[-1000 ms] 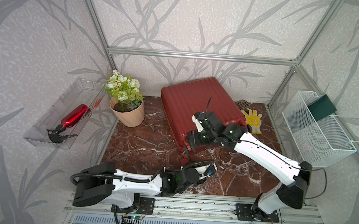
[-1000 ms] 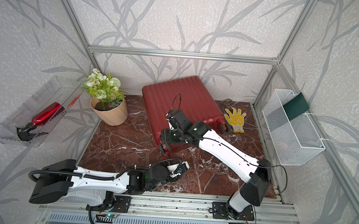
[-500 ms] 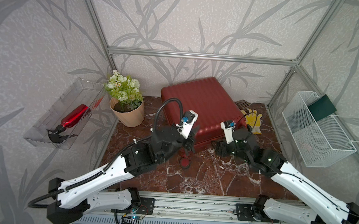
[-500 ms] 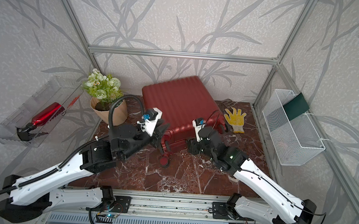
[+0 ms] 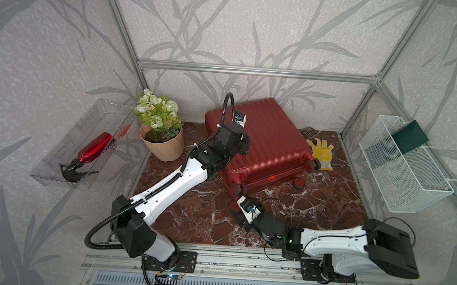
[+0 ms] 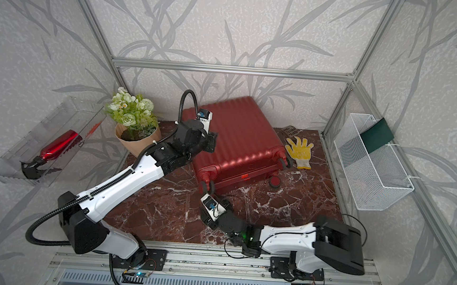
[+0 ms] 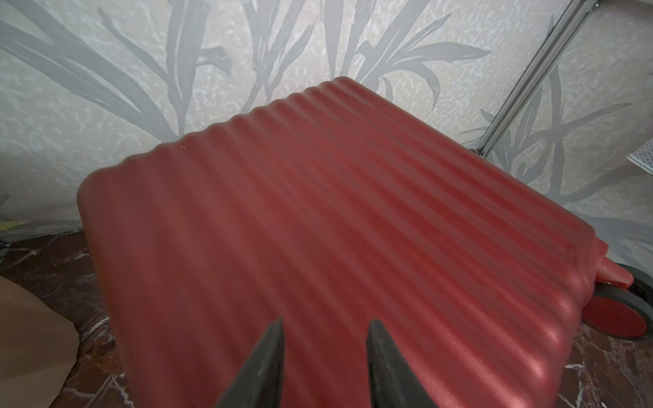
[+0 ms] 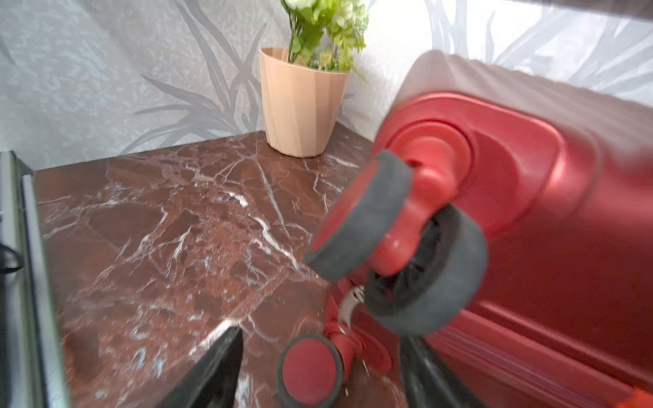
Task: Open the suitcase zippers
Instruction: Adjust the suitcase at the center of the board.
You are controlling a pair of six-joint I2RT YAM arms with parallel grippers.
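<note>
suitcase (image 5: 263,140) shut, flat on marble table (image 5: 189,217), rear centre; ribbed metallic-red shell | step: we judge it the reach for the zip pull (image 8: 350,303), a silvery tab by grey-tyred wheels (image 8: 441,282) | left gripper (image 7: 325,353) part open, empty, over lid | right gripper (image 8: 321,339) wide, empty, near pull | next: we need a fine pinch

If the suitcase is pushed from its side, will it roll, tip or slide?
Likely slide, not roll: the suitcase lies flat on its shell, and its wheels stick out sideways. Tipping seems unlikely, as it sits low and wide.
</note>
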